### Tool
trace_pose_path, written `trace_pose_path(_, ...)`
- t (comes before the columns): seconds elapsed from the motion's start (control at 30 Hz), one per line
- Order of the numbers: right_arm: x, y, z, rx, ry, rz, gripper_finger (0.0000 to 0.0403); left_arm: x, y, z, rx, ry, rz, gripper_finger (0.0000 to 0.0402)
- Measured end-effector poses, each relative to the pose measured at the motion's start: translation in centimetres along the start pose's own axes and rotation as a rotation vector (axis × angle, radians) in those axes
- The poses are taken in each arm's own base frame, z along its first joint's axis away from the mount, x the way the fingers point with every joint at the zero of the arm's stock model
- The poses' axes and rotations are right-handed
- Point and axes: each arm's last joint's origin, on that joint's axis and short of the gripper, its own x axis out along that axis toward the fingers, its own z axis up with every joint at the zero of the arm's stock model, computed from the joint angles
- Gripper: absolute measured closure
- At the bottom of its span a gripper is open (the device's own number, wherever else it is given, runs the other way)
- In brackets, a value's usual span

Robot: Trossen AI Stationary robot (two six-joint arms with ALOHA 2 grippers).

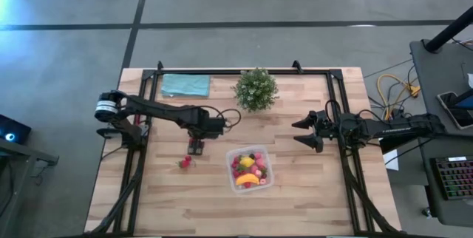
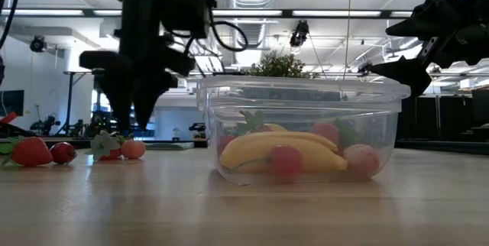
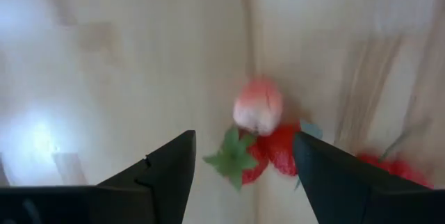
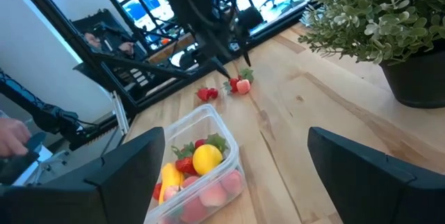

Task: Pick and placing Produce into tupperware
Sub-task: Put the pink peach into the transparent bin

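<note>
Left claw (image 1: 195, 148) is hanging just above the loose fruit on the table (image 1: 310, 201), fingers spread with nothing between them. Right claw (image 1: 301, 132) waits off to the side near the potted plant (image 1: 256, 88), also wide open and empty.

Still out: a pale pink piece (image 3: 257, 106) sitting against a couple of red strawberries (image 3: 278, 147) with floppy green leaf tops, plus more red ones nearby (image 2: 46, 152). The tupperware (image 1: 250, 169) sits just beside them, already holding a banana (image 2: 279, 148), a lemon (image 4: 206, 158) and several berries.

My guess: these are tiny, light, hard plastic toys, smooth and rounded, so they'll squirt out of a sloppy pinch. I'd grab across the fat middle of the body, not the leaves. Tub looks thin and slidey too.

No brands, labels or readable writing anywhere that I can make out.
</note>
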Motion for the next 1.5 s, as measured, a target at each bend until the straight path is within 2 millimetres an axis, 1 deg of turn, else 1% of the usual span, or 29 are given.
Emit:
trace_pose_path(0.07,0.0,0.0,0.0,0.0,0.0,0.0,0.0056,0.8,-0.3,-0.5,0.099,0.007,-0.004,0.0178)
trace_pose_path(0.13,0.0,0.0,0.0,0.0,0.0,0.0,0.0054,1.7,-0.5,-0.9,0.152,0.005,-0.009,0.0178)
trace_pose_path(0.27,0.0,0.0,0.0,0.0,0.001,0.0,0.0054,2.7,-0.6,-1.1,0.16,-0.037,-0.002,0.0178)
trace_pose_path(0.43,0.0,0.0,0.0,0.0,0.001,0.0,0.0057,2.6,-0.5,-0.8,0.157,-0.098,0.01,0.0178)
trace_pose_path(0.57,0.0,0.0,0.0,0.0,0.001,0.0,0.0054,2.6,-0.5,-0.7,0.157,-0.11,0.012,0.0178)
trace_pose_path(0.83,0.0,0.0,0.0,0.0,0.001,0.0,0.0059,3.3,-0.6,-1.1,0.152,-0.108,0.001,0.0179)
trace_pose_path(0.93,0.0,0.0,0.0,0.0,0.001,0.0,0.006,3.4,-0.6,-1.1,0.152,-0.112,-0.002,0.0193)
trace_pose_path(1.17,0.0,0.0,0.0,0.0,0.001,0.0,0.0053,3.7,-0.7,-1.3,0.151,-0.11,-0.002,0.0245)
trace_pose_path(1.33,0.0,0.0,0.0,0.0,0.001,0.0,0.0056,4.0,-0.7,-1.2,0.148,-0.131,0.002,0.0271)
trace_pose_path(1.5,0.0,0.0,0.0,0.0,0.001,0.0,0.0056,3.8,-0.7,-1.3,0.145,-0.132,0.002,0.0304)
